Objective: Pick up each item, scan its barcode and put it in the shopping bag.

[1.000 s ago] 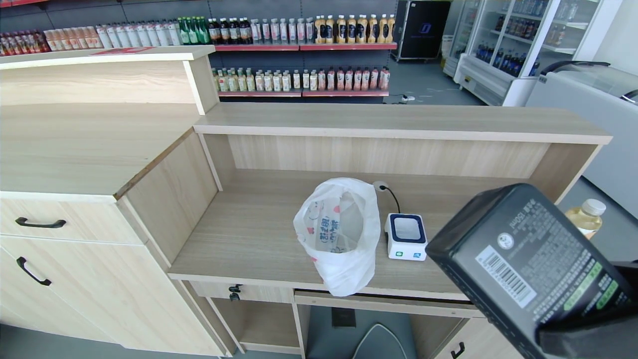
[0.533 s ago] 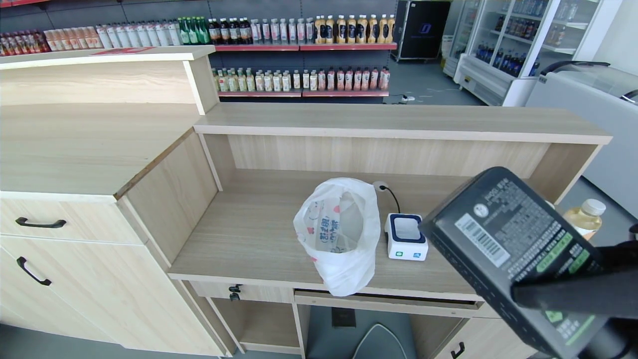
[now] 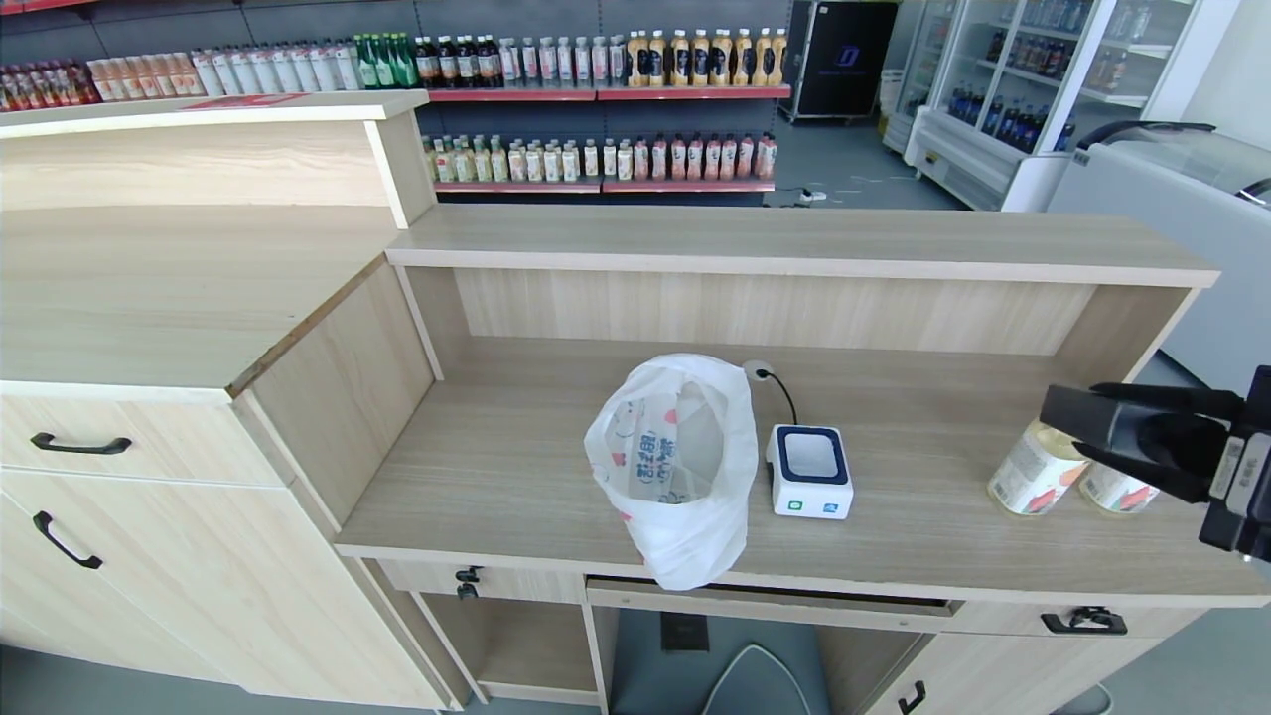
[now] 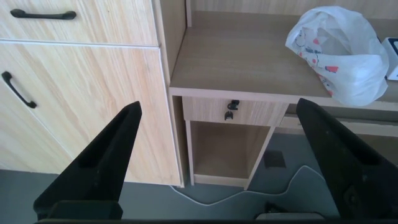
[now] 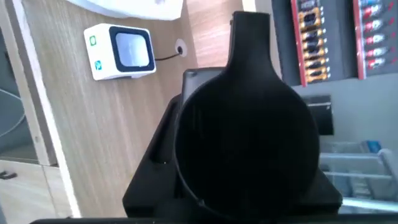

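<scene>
Bottles (image 3: 1028,475) just beside right hand (image 3: 1077,422)

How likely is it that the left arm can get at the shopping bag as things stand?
Likely yes: the left gripper is open and empty, and the counter between it and the shopping bag lies bare.

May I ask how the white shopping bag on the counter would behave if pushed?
The shopping bag looks like thin crumpled film, so it would probably fold rather than resist. It seems light, likely sliding on the smooth counter. Its lower part overhangs the front edge, so a push might drop it.
</scene>
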Motion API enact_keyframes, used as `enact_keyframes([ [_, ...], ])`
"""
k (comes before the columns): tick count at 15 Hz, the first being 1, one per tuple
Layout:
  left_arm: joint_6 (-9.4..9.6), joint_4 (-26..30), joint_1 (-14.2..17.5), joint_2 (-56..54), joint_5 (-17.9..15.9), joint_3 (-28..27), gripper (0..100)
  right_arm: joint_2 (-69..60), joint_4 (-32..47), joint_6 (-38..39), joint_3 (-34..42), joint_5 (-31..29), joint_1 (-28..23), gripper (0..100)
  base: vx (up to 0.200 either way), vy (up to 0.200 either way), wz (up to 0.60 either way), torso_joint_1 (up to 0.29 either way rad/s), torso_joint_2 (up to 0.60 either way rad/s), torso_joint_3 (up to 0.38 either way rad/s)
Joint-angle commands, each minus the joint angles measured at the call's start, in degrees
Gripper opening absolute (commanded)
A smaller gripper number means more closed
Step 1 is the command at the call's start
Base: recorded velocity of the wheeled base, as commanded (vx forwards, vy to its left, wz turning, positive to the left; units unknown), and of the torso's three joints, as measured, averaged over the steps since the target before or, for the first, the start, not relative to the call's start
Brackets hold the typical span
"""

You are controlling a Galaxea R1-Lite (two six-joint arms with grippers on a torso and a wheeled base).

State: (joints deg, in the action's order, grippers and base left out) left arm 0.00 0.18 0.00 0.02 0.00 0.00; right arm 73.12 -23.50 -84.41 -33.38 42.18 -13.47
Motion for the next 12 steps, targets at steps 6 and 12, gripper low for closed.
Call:
enact_keyframes([
  [6,0.0,-0.01,0.0,-0.02,0.0,0.0,100,0.36,2.5,25.35,-0.64,-5.27,-3.58,0,0.0,0.0,0.4,0.002,0.0,0.002],
  [12,0.0,-0.01,0.0,-0.02,0.0,0.0,100,16.53,2.5,89.59,-13.56,-19.94,6.35,0,0.0,0.0,0.2,0.002,0.0,-0.001],
])
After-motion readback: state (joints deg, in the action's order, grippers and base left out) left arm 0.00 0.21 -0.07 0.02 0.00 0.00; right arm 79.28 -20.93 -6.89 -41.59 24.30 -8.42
